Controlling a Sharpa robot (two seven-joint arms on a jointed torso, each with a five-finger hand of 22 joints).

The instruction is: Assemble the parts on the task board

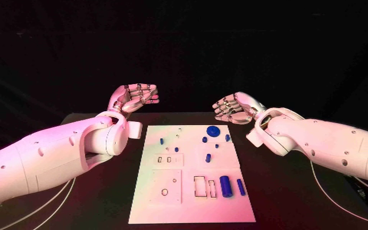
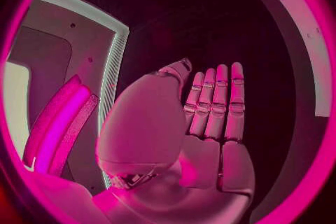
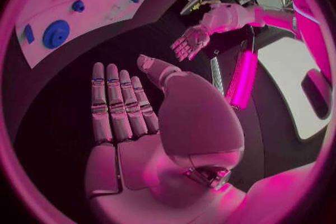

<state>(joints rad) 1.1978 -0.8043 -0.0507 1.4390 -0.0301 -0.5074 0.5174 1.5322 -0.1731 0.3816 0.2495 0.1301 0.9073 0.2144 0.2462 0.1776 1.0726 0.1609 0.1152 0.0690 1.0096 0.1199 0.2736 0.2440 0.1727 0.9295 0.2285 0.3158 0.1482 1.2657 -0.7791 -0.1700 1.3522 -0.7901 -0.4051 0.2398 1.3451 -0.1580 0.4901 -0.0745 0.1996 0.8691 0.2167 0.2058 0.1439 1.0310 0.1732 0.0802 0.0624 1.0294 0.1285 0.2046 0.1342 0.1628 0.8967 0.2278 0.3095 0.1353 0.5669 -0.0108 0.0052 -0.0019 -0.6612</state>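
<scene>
Both hands empty, fingers extended: left hand [image 1: 135,98], right hand [image 1: 234,107], past task board [image 1: 192,174] far edge | parts [image 1: 213,131] loose on board | you: pick one part first, lower slowly, grip squarely.

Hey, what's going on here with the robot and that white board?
Nothing is being handled yet. The left hand and the right hand are both raised beyond the far end of the task board, palms empty and fingers stretched out. The blue parts, such as the round disc and the cylinder, lie untouched on the board.
</scene>
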